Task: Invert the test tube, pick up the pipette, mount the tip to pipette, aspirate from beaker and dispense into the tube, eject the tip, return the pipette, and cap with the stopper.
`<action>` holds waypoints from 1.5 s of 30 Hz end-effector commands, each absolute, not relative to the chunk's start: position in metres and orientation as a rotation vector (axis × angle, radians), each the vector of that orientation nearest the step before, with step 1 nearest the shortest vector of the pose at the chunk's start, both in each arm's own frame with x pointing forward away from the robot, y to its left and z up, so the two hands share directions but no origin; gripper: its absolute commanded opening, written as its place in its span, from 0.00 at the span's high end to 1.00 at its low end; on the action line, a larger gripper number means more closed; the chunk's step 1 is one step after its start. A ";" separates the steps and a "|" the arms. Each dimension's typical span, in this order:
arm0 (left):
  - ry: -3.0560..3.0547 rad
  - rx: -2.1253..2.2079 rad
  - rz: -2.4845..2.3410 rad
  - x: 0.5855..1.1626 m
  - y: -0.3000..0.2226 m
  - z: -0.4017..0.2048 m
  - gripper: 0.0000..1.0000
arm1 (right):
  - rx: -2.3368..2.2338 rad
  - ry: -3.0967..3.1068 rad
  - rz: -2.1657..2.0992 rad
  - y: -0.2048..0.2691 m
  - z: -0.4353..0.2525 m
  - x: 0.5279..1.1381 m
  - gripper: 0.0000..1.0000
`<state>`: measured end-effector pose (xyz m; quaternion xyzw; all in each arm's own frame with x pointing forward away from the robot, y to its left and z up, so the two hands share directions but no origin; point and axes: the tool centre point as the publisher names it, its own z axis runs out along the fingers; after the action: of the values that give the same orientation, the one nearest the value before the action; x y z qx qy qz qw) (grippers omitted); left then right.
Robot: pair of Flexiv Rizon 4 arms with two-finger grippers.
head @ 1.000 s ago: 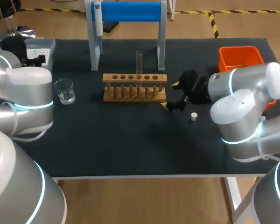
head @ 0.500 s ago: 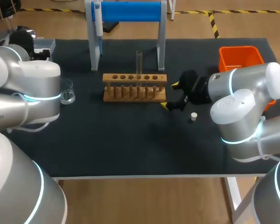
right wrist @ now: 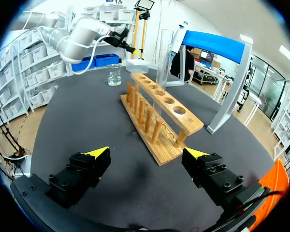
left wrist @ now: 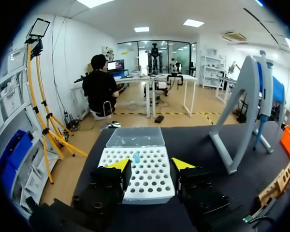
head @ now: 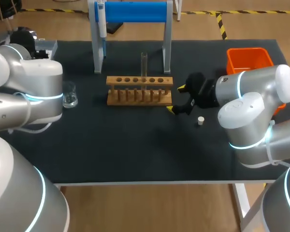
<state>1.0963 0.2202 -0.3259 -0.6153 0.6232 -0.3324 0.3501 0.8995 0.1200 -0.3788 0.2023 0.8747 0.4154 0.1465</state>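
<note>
Pipette (head: 101, 19) hangs upright on the left post of the stand (head: 130, 12) at the back of the table (head: 135, 145), untouched. The tube (head: 144, 63) stands mouth-up in the back row of the rack (head: 139, 89), so the step in hand looks to be fetching a tip from the tip box.

The left gripper (left wrist: 151, 164) hovers over the tip box (left wrist: 135, 179) at the back left corner, fingers spread and holding nothing. The right gripper (head: 176, 98) sits low just beside the rack's right end, also spread wide and empty.

The left arm seems the likelier one for the pick, being nearer. To take the pipette later, it should turn toward the stand, approach the pipette body from the open front side, and close across the handle well below the hook. A straight lift should come before any pull away, so that the pipette clears its hanger without swinging.

Room is tight at the left. The beaker (head: 71, 96) stands just beside the left arm's elbow, and the tip box lies close to the table's back edge. Between stand and rack a clear strip runs. The front half of the table offers open space. The stopper (head: 200, 121) and bin (head: 249, 58) lie to the right, well apart from this move.
</note>
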 end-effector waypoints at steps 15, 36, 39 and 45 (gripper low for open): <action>1.631 -1.599 -0.843 1.120 0.225 -0.337 0.54 | 0.581 2.523 1.192 0.119 -0.377 0.900 0.00; 1.651 -1.612 -0.816 1.127 0.231 -0.345 0.58 | 0.581 2.523 1.192 0.119 -0.377 0.900 0.00; 1.650 -1.614 -0.814 1.126 0.232 -0.346 0.58 | 0.581 2.523 1.192 0.119 -0.377 0.900 0.00; 1.651 -1.617 -0.808 1.126 0.235 -0.347 0.58 | 0.581 2.523 1.192 0.119 -0.377 0.900 0.00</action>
<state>1.1242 0.2340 -0.3469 -0.6206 0.6332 -0.3124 0.3411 0.8995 0.1200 -0.3789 0.2023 0.8747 0.4154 0.1465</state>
